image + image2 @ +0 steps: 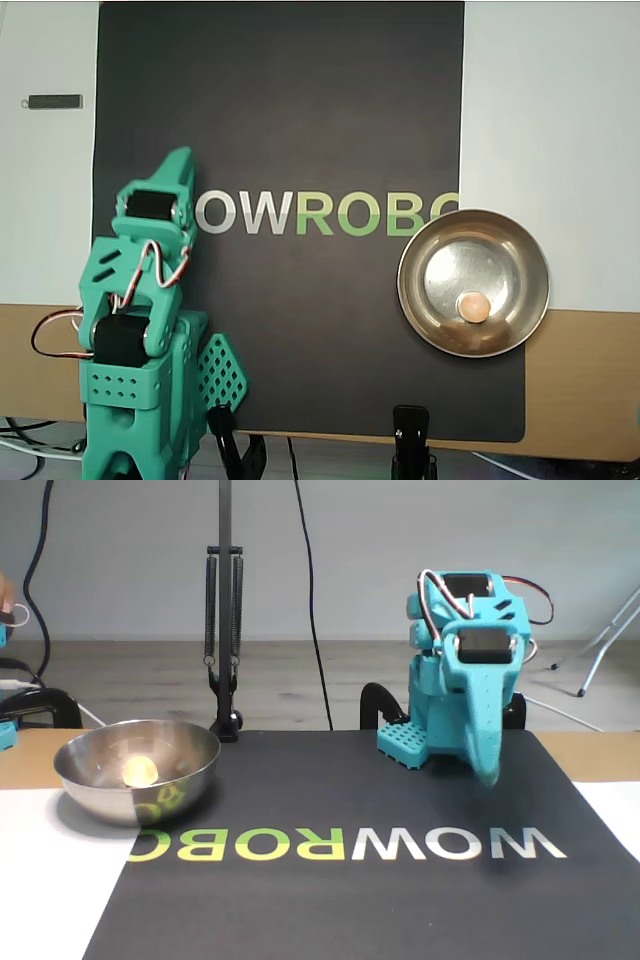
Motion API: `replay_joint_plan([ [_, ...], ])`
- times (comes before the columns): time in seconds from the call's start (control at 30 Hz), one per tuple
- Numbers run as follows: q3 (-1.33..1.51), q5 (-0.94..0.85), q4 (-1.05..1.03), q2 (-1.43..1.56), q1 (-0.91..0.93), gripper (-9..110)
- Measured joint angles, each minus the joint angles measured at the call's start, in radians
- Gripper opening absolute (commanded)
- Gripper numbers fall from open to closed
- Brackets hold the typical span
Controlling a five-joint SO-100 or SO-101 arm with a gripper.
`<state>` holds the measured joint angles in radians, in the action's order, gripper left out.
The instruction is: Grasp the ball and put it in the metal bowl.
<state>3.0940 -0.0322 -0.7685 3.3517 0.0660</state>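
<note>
- Inside the metal bowl (473, 283) I see the ball (473, 306): small, smooth, matte peach-orange sphere, resting near the bowl's lower edge in the overhead view; from the fixed view it sits about midway between left and right on the bowl floor (139, 770).
- Bowl is round, shallow, polished steel with a brassy-tinted rim; the outer wall (170, 798) mirrors the mat lettering.
- Bowl straddles the mat's right edge in the overhead view, partly on the black mat (300, 120), partly over the white surface (550, 120) and the wood-tone table strip (585, 385).
- Arm (140, 330) is teal printed plastic, perforated panels, black servos, red/white wires looped on top. It's folded over its base at the mat's lower-left corner in the overhead view.
- Gripper (487, 770) is a tapered teal wedge pointing down and forward over the mat; fingers look pressed together, nothing between them.
- Arm and bowl are well apart; the mat between them is bare.
- Mat print reads "OWROBO" from overhead, first letter hidden by the arm, last partly by the bowl; white then green letters. Upside down in the fixed view.
- Small dark stick (55, 101) lies on the white surface at upper left in the overhead view, off the mat.
- Black clamp (412, 440) grips the table's near edge.
</note>
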Motion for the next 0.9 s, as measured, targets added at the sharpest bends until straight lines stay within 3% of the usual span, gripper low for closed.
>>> replay_joint_plan([
  [0.9, 0.0, 0.0, -0.061, 0.002, 0.011, 0],
])
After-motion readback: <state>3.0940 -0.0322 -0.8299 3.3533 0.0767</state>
